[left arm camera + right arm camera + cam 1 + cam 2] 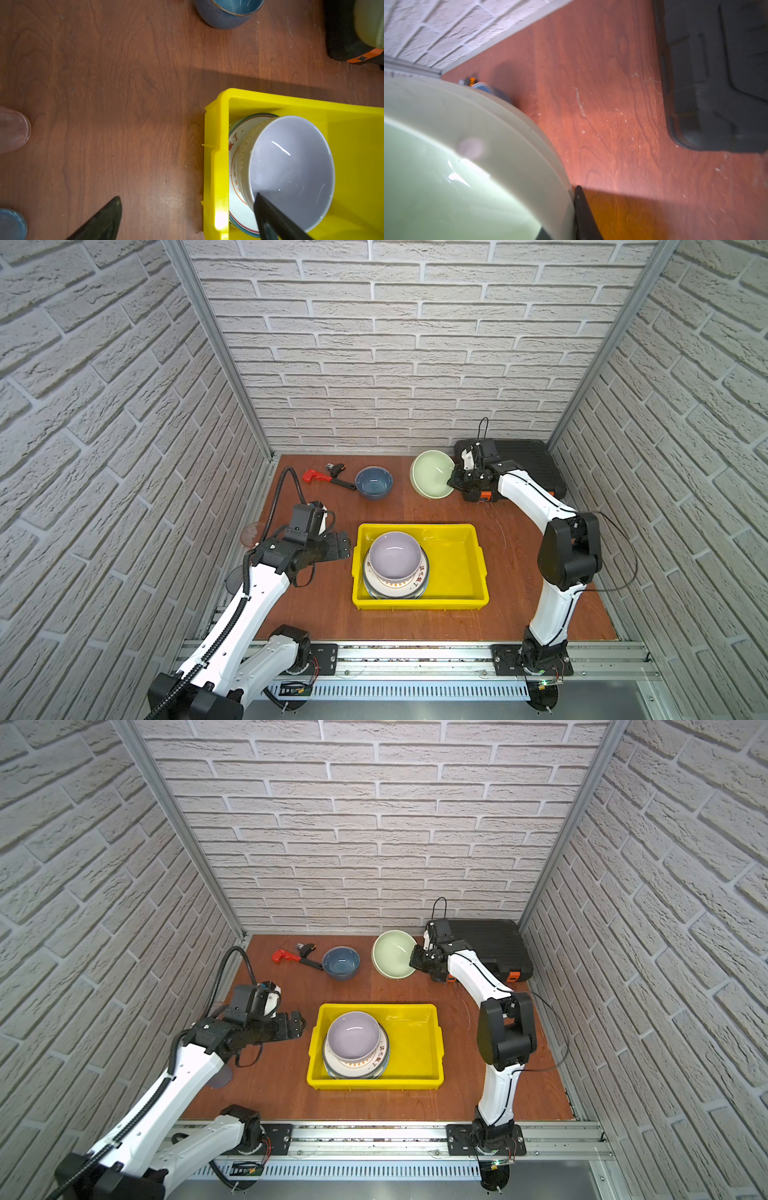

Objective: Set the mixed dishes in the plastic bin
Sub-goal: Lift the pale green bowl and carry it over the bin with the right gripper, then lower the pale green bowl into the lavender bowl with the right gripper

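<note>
The green bowl hangs tilted from the right hand, which pinches its rim. It looks clear of the worktop. This step is the carry. Next the bowl must travel back toward that arm's base and down into the bare half of the bin. The other half holds stacked plates under a lilac bowl. The left hand, spread and empty, hovers just outside the bin wall. A blue bowl lies well ahead of it, and tumblers stand behind it.
</note>
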